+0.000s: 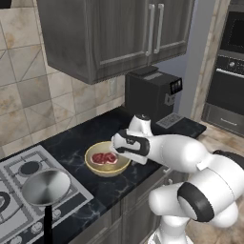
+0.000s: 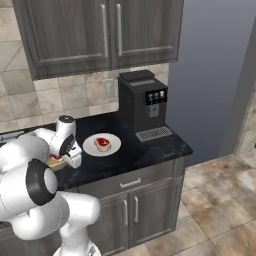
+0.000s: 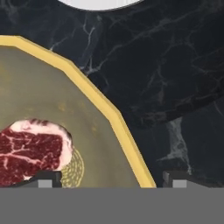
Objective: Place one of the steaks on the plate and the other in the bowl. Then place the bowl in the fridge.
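Observation:
The pale yellow bowl [image 1: 96,169] stands on the dark counter with one red steak [image 1: 104,158] lying in it. My gripper [image 1: 125,158] hangs at the bowl's right rim, open. In the hand view its fingertips [image 3: 47,178] straddle the bowl's rim [image 3: 109,109]: one is inside by the steak [image 3: 30,148], the other is over the counter. To the right of the bowl sits the white plate [image 2: 90,148] with the other steak [image 2: 103,143] on it. The plate's edge [image 3: 100,3] and my gripper [image 3: 112,179] show in the hand view. The fridge is out of view.
A black coffee machine [image 2: 142,102] stands at the back of the counter right of the plate. A stove with a grey pan [image 1: 46,187] is left of the bowl. Wall cabinets [image 1: 109,33] hang overhead. A black wall oven [image 1: 231,71] is at far right.

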